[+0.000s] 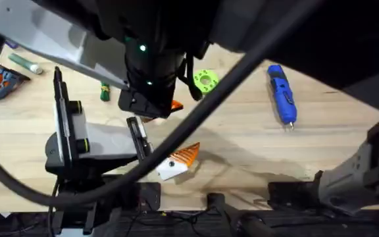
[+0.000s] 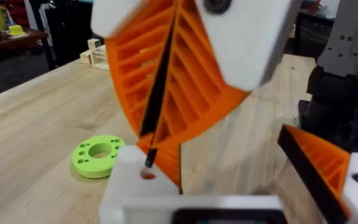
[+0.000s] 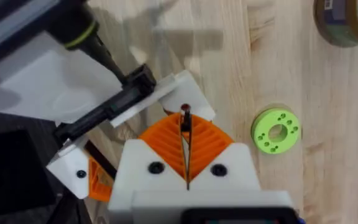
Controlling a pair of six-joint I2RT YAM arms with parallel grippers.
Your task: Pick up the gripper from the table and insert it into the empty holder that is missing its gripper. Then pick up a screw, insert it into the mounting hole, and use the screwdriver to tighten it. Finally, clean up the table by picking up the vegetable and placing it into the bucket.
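My right gripper (image 3: 185,127) is shut on a thin dark screw (image 3: 184,112). It comes down from above (image 2: 151,143), and the screw's tip meets a small hole in the white holder (image 2: 132,183) (image 3: 197,99). That holder is one finger of my open left gripper (image 2: 210,155) (image 1: 166,135). The other finger (image 1: 179,159) (image 2: 328,168) bears an orange ribbed pad. Orange with a black edge shows beside the holder; I cannot tell whether it is the loose gripper. The blue screwdriver (image 1: 281,92) lies at the right. A small dark green vegetable (image 1: 104,92) lies at the back left. The tan bucket (image 3: 347,22) stands farther off.
A lime-green disc (image 1: 204,80) (image 2: 98,155) (image 3: 276,130) lies just behind the grippers. The right arm (image 1: 150,59) looms dark across the middle. A pale green stick (image 1: 25,63) and a blue and orange toy (image 1: 2,82) sit at the far left.
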